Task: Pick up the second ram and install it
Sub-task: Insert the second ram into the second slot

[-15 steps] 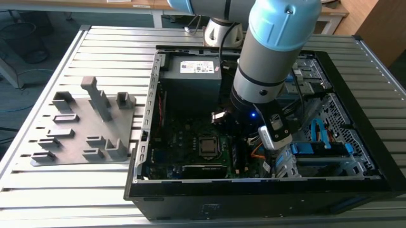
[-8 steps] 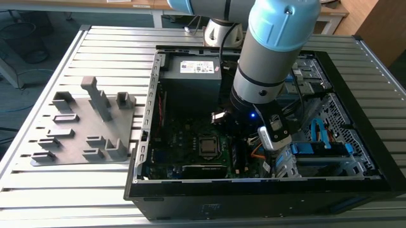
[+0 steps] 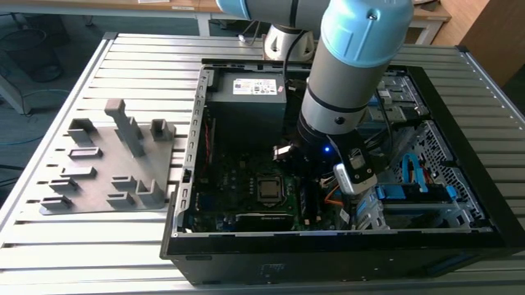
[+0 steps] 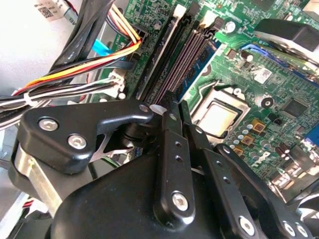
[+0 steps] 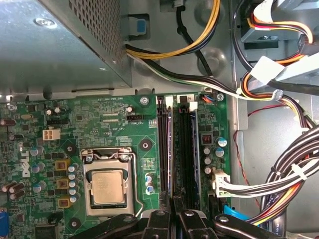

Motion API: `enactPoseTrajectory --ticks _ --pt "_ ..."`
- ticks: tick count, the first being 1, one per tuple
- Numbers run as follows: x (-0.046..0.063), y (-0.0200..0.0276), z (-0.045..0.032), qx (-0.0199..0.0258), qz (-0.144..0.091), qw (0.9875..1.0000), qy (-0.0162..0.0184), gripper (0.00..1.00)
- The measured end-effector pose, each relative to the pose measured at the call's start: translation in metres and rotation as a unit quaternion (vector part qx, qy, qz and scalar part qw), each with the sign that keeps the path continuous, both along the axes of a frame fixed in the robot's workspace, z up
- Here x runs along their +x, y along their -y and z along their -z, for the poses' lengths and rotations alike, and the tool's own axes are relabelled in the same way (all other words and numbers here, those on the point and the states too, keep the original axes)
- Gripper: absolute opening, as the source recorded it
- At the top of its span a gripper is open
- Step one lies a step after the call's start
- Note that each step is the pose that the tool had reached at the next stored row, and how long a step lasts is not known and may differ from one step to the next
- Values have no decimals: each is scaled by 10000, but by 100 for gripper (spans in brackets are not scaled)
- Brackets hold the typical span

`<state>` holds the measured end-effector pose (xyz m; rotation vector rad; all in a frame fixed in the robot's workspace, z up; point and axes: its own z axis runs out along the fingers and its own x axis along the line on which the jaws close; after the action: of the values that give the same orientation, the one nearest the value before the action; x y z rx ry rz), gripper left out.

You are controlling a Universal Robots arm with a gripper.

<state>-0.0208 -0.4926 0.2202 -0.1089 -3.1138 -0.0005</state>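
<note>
Second ram (image 5: 171, 149) goes into the motherboard: the claw (image 5: 174, 215) stands low inside the open computer case (image 3: 328, 258), its two black fingers (image 4: 172, 149) drawn almost together with only a sliver between them. In the first wrist view a thin blue-grey edge runs straight out from that sliver along the memory slots (image 5: 187, 144) – by all appearances the second ram, seen edge-on and pinched at its near end.

The pick-up looks done. The stick is off the grey plastic holder (image 3: 115, 166), which stands well apart on the slatted table (image 3: 74, 264) at the exterior view's left. The stick lies in line with a slot beyond the one nearest the CPU socket (image 5: 107, 186). The neighbouring slot, on the side towards the socket, shows bare contact rows in the second wrist view.

Whether the stick is pressed fully home cannot be told, nor whether the white latches (image 5: 168, 101) at the slots' far end have closed on it. Seating and release therefore appear to be what is left.

Beyond the slots a bundle of coloured cables (image 5: 279, 179) hangs near the claw – close, but not touching it. The power supply (image 3: 246, 101) sits at the case's far end, beside the arm (image 3: 353, 67).
</note>
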Motion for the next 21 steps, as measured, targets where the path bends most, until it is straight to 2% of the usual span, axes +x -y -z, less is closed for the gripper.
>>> enactPoseTrajectory --ticks 7,14,21 --pt "0 -6 16 -2 -54 10000 0 14" --pt "0 -8 30 -25 -61 10000 -1 14" --pt "4 -8 -13 -36 -68 10000 -2 14"
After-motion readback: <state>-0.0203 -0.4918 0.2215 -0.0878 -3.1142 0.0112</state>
